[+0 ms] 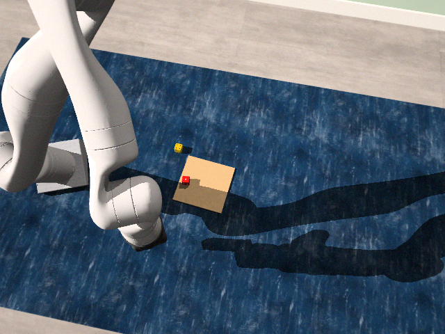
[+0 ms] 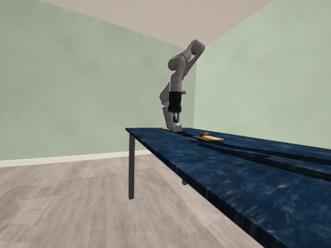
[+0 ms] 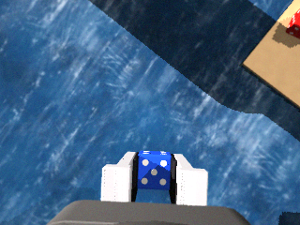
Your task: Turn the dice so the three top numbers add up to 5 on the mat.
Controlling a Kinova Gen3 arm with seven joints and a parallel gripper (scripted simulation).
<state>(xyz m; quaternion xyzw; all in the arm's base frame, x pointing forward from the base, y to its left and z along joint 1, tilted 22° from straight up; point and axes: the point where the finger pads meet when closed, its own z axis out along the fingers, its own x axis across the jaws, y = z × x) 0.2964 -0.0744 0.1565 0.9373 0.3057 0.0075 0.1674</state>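
Observation:
My gripper [image 2: 176,120] [image 3: 154,170] is shut on a blue die [image 2: 175,121] [image 3: 154,170], held above the table left of the mat's near side; the 5 face points to the wrist camera. In the top view the arm hides the fingers and blue die. The tan mat [image 1: 212,167] [image 2: 213,138] [image 3: 272,66] lies flat. A red die [image 1: 185,179] [image 2: 201,135] [image 3: 295,29] sits near its left edge with the 1 on top. A yellow die [image 1: 178,147] [image 2: 206,134] stands on the table off the mat's upper left corner, its top apparently a 4.
The blue table [image 1: 305,143] [image 2: 213,163] carries the arm's grey base plate [image 1: 81,161] left of the mat. Dark arm shadows cross the table and the lower part of the mat. The table's long near edge shows in the exterior view.

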